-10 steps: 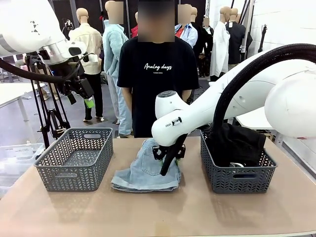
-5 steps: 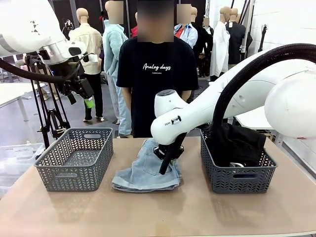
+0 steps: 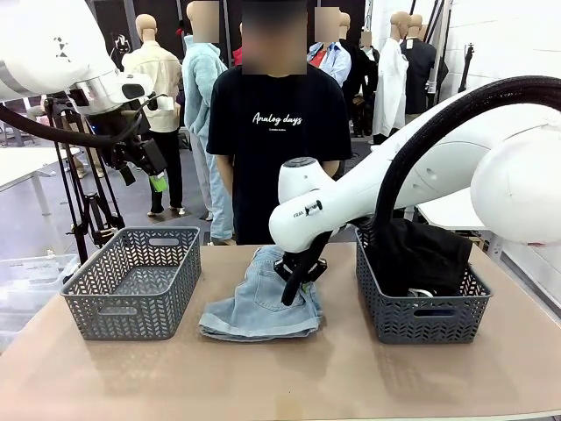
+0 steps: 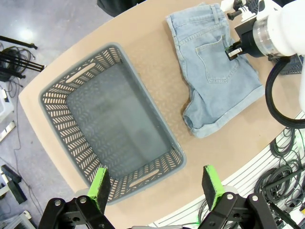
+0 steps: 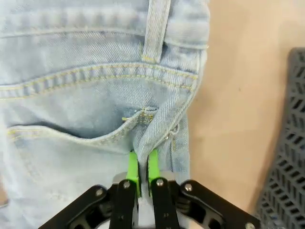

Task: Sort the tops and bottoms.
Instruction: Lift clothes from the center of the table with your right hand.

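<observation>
Right gripper [image 5: 141, 174]: now pinching a fold of the shorts [image 3: 259, 305], having closed since earlier.
Left gripper [image 4: 155, 183]: staying apart, hanging over the left basket [image 4: 71, 86].

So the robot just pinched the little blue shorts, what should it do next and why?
Probably lift them straight up off the table. The right gripper has its jaws shut on a fold of the pale denim shorts near the pocket, and the shorts lie flat on the table. The left basket looks empty, while the right basket holds a black garment, so the left one seems the likelier goal.
</observation>
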`<action>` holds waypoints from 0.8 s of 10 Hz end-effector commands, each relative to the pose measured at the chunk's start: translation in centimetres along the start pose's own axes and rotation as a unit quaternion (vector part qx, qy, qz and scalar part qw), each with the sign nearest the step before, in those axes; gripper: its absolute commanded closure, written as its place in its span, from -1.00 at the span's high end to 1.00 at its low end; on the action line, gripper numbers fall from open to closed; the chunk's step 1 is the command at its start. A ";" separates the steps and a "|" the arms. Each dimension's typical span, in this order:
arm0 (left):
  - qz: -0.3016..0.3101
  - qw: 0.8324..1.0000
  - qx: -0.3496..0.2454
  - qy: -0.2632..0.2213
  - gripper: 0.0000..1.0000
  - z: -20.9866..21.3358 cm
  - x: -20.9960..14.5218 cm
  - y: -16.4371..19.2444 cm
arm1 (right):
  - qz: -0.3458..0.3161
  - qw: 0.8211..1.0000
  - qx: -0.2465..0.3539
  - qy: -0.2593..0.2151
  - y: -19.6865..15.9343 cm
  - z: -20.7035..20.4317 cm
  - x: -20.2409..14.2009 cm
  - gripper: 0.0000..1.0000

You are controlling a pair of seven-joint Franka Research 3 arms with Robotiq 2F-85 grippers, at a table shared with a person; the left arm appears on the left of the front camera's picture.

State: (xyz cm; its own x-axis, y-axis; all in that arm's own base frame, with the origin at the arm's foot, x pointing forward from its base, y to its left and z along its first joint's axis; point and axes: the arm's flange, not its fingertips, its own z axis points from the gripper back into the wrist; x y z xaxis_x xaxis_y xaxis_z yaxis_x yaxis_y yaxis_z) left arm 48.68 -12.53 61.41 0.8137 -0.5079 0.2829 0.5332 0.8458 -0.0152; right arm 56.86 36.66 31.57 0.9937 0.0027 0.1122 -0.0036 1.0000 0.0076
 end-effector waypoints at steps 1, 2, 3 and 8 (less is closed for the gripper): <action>0.001 1.000 0.001 -0.005 1.00 0.2 0.0 0.1 | 0.006 0.999 0.039 -0.037 -1.3 5.2 -0.1 -1.00; 0.001 1.000 0.001 -0.005 1.00 0.2 0.0 0.1 | 0.001 0.995 0.033 -0.093 -1.8 9.1 -0.1 -1.00; 0.001 1.000 0.001 -0.005 1.00 0.2 0.0 0.1 | -0.002 0.990 0.024 -0.139 -2.1 12.8 -0.2 -1.00; 0.001 1.000 0.001 -0.005 1.00 0.2 0.0 0.1 | 0.009 0.984 0.040 -0.171 -1.8 22.2 -0.2 -1.00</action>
State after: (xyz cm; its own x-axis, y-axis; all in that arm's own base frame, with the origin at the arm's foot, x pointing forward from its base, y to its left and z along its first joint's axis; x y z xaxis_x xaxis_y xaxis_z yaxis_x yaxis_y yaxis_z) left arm 48.66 -12.53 61.44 0.8134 -0.5080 0.2834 0.5334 0.8458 -0.0150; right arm 52.71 35.28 55.76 0.8908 0.0337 0.4531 -0.0855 0.9919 0.0944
